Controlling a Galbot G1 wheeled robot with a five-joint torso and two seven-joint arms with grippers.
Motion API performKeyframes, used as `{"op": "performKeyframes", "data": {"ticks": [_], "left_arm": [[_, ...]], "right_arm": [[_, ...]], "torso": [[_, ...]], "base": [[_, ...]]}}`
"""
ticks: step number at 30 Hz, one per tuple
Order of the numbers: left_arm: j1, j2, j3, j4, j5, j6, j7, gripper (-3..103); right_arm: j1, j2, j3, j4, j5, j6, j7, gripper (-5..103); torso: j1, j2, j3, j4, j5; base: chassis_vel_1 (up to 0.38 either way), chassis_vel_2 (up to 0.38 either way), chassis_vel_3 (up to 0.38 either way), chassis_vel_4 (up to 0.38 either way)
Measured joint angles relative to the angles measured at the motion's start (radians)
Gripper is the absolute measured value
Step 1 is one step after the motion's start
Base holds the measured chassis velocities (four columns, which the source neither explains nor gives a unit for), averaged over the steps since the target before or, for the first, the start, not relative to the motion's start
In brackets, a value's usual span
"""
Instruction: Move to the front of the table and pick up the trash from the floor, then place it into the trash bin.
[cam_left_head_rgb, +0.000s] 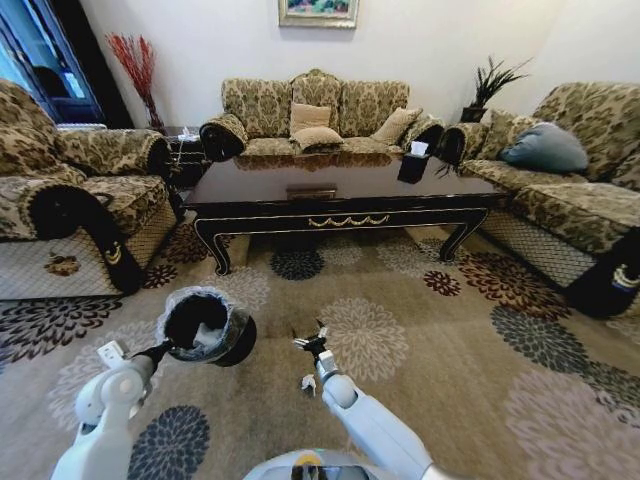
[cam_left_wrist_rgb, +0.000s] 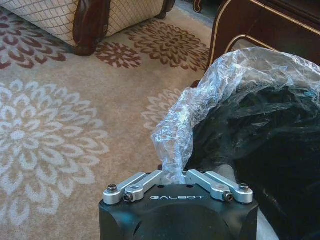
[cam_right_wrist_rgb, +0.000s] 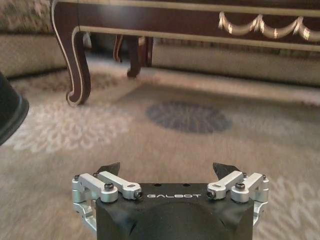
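Note:
The trash bin (cam_left_head_rgb: 210, 325), black with a grey plastic liner, is tilted over the carpet in front of the table (cam_left_head_rgb: 340, 185). My left gripper (cam_left_head_rgb: 165, 349) is shut on the liner's folded edge (cam_left_wrist_rgb: 175, 150) at the rim. Something white, perhaps trash (cam_left_head_rgb: 207, 340), shows inside the bin. My right gripper (cam_left_head_rgb: 312, 342) hovers low over the carpet just right of the bin, open, with nothing between its fingertips (cam_right_wrist_rgb: 111, 168). A small pale bit (cam_left_head_rgb: 308, 383) sits beside the right wrist; I cannot tell what it is.
Patterned sofas stand left (cam_left_head_rgb: 70, 200), behind (cam_left_head_rgb: 320, 115) and right (cam_left_head_rgb: 570, 190) of the table. A small black tissue box (cam_left_head_rgb: 413, 163) sits on the tabletop. The bin's wall is near the right gripper; the table's curved leg (cam_right_wrist_rgb: 75, 65) is farther ahead. Open flowered carpet (cam_left_head_rgb: 450, 340) lies to the right.

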Motion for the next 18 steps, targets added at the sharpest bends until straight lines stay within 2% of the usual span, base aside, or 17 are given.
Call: {"op": "performKeyframes", "data": {"ticks": [2,4,7,9,10,12,16,18], "left_arm": [[-0.001,-0.001,-0.001,-0.002,0.000,0.000,0.000,2],[-0.001,-0.002,-0.001,-0.004,0.000,0.000,0.000,2],[0.000,-0.008,0.000,-0.016,0.003,0.000,0.001,2],[0.001,-0.009,0.000,-0.018,0.004,0.000,0.001,2],[0.003,-0.014,0.001,-0.024,0.008,0.000,0.003,2],[0.007,-0.022,0.002,-0.032,0.015,0.000,0.008,2],[0.016,-0.036,0.003,-0.040,0.021,0.000,0.017,2],[0.019,-0.041,0.003,-0.040,0.026,0.000,0.021,2]], "right_arm": [[0.000,-0.021,-0.015,0.052,0.047,-0.095,0.002,100],[-0.001,-0.028,-0.020,0.067,0.063,-0.121,0.002,100],[-0.004,-0.068,-0.048,0.139,0.138,-0.284,-0.013,100],[-0.005,-0.073,-0.052,0.146,0.145,-0.305,-0.015,100],[-0.006,-0.087,-0.065,0.160,0.167,-0.366,-0.018,100],[-0.004,-0.099,-0.093,0.164,0.215,-0.442,0.012,100],[0.010,-0.089,-0.132,0.140,0.281,-0.497,0.079,100],[0.019,-0.077,-0.145,0.122,0.298,-0.502,0.088,100]], "torso": [[0.000,0.000,0.000,0.0000,0.0002],[0.000,0.000,0.000,0.0001,0.0002],[0.000,0.000,0.000,0.0002,0.0002],[0.000,0.000,0.000,0.0001,0.0002],[0.000,0.000,0.000,0.0001,0.0002],[0.000,0.000,0.000,0.0000,0.0000],[0.000,0.000,0.000,0.0000,0.0001],[0.000,0.000,0.000,0.0001,0.0002]], "base": [[0.000,0.000,0.000,0.000],[0.000,0.000,0.000,0.000],[0.000,0.000,0.000,0.000],[0.000,0.000,0.000,0.000],[0.000,0.000,0.000,0.000],[0.000,0.000,0.000,0.000],[0.000,0.000,0.000,0.000],[0.000,0.000,0.000,0.000]]}}
